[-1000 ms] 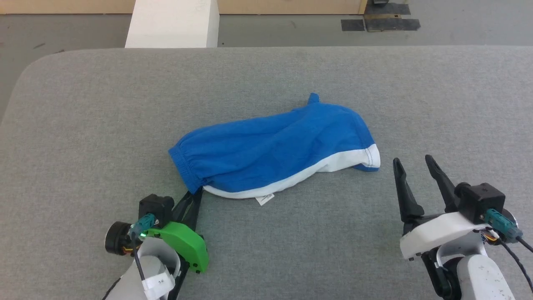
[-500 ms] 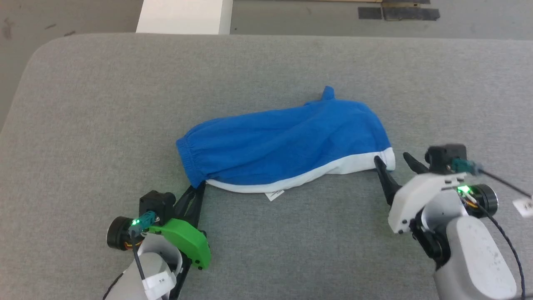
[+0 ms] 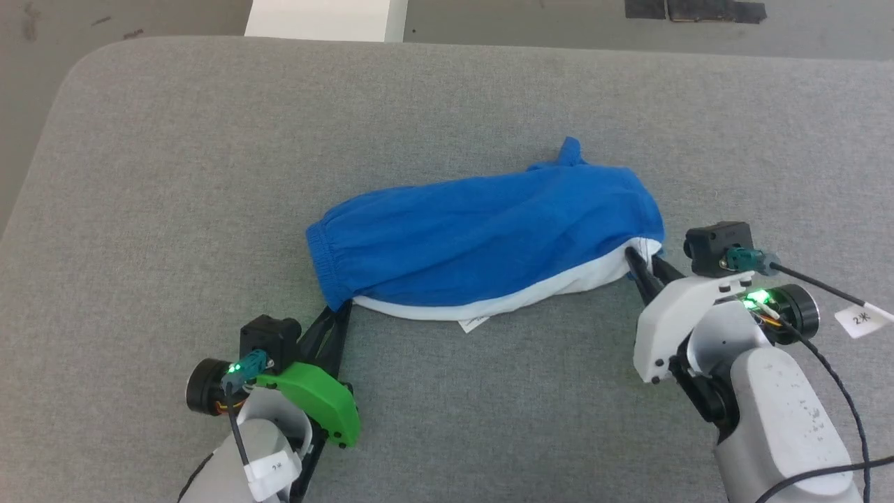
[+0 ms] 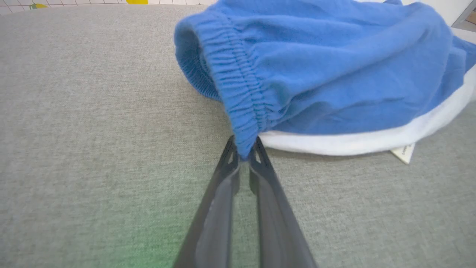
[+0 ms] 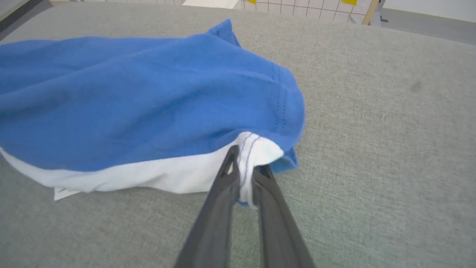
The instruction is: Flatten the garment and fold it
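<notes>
blue cloth, the garment point(image 3: 489, 237), lies rumpled in the middle of the grey table point(image 3: 174, 175), puffed up rather than flat. the left gripper point(image 4: 243, 152) is pinched on the gathered blue corner nearest it, and the right gripper point(image 5: 243, 169) is nipped onto the white band point(image 5: 148, 178) at the other end (a fold of it sits between the fingers). so this looks like the flattening step, both ends in hand. next, i'd say, the arms must draw apart and lift a little, evenly, so the cloth stretches out without slipping free.
</notes>
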You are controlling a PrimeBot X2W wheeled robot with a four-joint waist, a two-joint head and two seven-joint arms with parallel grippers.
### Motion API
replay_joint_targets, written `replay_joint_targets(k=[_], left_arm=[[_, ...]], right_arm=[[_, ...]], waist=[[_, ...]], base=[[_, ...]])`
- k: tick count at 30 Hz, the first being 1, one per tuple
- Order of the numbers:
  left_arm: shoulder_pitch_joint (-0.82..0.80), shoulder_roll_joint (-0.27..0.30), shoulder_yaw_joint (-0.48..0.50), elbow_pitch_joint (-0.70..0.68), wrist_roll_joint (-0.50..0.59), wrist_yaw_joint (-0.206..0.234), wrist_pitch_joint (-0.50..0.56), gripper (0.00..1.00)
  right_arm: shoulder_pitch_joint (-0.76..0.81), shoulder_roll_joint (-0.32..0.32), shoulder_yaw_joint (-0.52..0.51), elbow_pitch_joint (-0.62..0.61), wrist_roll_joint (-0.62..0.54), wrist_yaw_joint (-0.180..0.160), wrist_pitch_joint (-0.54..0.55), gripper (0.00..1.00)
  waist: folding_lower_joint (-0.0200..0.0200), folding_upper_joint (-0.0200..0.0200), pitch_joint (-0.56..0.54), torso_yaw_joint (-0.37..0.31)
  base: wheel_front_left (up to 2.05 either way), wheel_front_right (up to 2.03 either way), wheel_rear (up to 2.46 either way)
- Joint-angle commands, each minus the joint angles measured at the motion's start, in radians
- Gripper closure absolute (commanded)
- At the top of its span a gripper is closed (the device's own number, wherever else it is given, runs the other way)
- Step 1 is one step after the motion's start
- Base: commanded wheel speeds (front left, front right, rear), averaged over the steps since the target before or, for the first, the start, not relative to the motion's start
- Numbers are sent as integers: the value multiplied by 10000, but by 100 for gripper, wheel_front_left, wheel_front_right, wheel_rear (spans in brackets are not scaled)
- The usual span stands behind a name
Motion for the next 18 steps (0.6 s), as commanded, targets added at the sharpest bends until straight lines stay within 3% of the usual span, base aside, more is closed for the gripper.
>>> replay_joint_targets(k=[1, 10, 14, 18], left_arm=[[-91, 47, 41, 17, -124, 58, -57, 100], [-37, 300, 82, -498, -309, -73, 62, 100], [-107, 708, 188, -1821, -740, -347, 684, 100], [-585, 1378, 280, -3570, -1474, -608, 1975, 100]], right_arm=[[213, -5, 53, -210, -77, -15, -105, 100], [830, -5, 84, -1550, 461, -15, -9, 100], [923, -5, -89, -2641, 445, -15, 427, 100], [513, -70, -36, -3751, 249, -15, 1339, 100]], waist=[[0, 0, -47, -54], [0, 0, -403, -299], [0, 0, -495, -415], [0, 0, -396, -546]], base=[[0, 0, 0], [0, 0, 0], [0, 0, 0], [0, 0, 0]])
